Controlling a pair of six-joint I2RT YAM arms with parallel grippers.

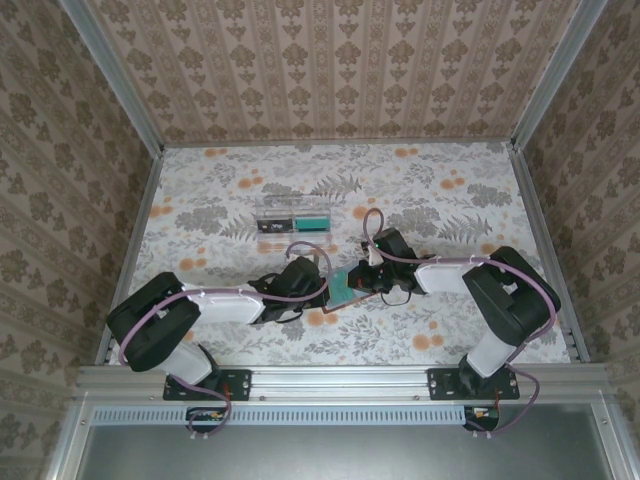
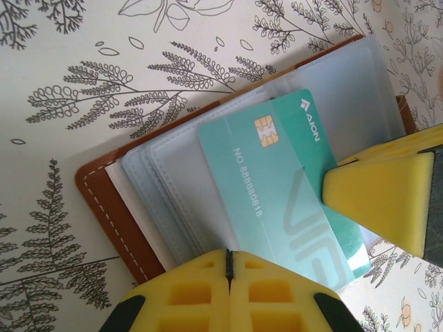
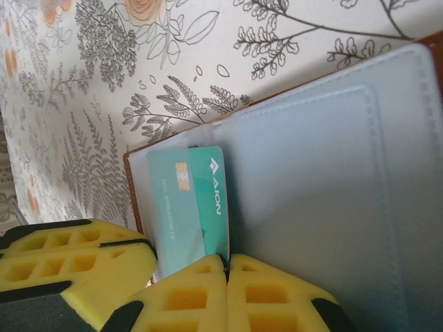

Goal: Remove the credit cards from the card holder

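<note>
Floral surface [image 1: 463, 335], with both arms meeting at its centre. A clear tray [image 1: 293, 210] sits further back, well apart, and holds a dark card [image 1: 272, 224] and a green card [image 1: 315, 222].

The card holder [image 2: 111, 207] is open between the two arms, brown leather outside, clear sleeves fanned. I can't tell whether it's lifted or resting on the surface. One teal card [image 2: 277, 200] is partly out of a sleeve, long logo edge exposed.

- **Left fingers** [image 2: 187, 297]: clenched, apparently pinching the holder's near edge and sleeves.
- **Right fingers** [image 3: 270, 297]: clenched too, with the seam right at the card's edge. Looks like a pinch on the card, not fully confirmed.

Handling, my read:
- The card is light, stiff and slick. Pinch its flat faces at the exposed edge and pull straight along the sleeve.
- The sleeves look floppy and probably clingy, and the holder is light, so it will ride along unless pinned.
- Don't lever the card sideways. It could pop out of the grip or crease the sleeve.
</note>
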